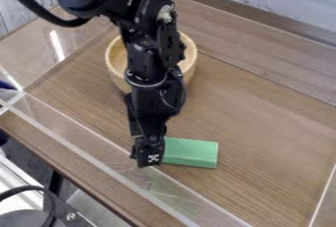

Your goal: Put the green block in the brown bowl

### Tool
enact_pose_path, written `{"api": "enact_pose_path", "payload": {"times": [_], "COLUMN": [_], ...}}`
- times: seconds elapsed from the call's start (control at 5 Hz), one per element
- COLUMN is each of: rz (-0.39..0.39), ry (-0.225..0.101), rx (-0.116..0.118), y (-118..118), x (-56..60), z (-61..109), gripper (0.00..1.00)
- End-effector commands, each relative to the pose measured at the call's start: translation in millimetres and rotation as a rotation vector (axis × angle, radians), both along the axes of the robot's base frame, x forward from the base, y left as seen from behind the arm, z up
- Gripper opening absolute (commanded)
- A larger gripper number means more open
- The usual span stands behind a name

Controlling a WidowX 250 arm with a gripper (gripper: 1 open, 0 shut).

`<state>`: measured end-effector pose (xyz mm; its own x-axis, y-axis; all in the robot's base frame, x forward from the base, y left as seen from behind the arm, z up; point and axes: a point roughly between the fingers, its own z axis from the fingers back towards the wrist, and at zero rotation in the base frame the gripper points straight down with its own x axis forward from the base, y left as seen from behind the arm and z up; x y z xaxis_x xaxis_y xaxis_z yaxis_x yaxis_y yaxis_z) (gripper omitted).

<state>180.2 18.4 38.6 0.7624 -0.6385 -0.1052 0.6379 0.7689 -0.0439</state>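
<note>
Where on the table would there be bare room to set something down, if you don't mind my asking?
Right of the block and bowl, in the picture, bare wood runs to the table's edge. It is crowded where the gripper meets the block's left end.

The black robot arm (141,34) covers the middle of the round wooden bowl (190,62), so its interior is mostly hidden (only slivers of rim show either side); the gripper (151,154) overlaps the left end of the mint-green block (194,153), its fingertips too dark to separate; the black cable (33,7) runs out past the left edge
</note>
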Motion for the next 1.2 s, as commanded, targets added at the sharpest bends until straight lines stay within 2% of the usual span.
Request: {"api": "enact_pose_path", "payload": {"times": [0.0, 1.0], "rz": [0.005, 0.002], "ry": [-0.027, -0.03], "rx": [0.0, -0.019], "y": [0.9, -5.2], "x": [5.9, 5.7], "z": [1.5, -9.2], "gripper": [1.0, 1.0]}}
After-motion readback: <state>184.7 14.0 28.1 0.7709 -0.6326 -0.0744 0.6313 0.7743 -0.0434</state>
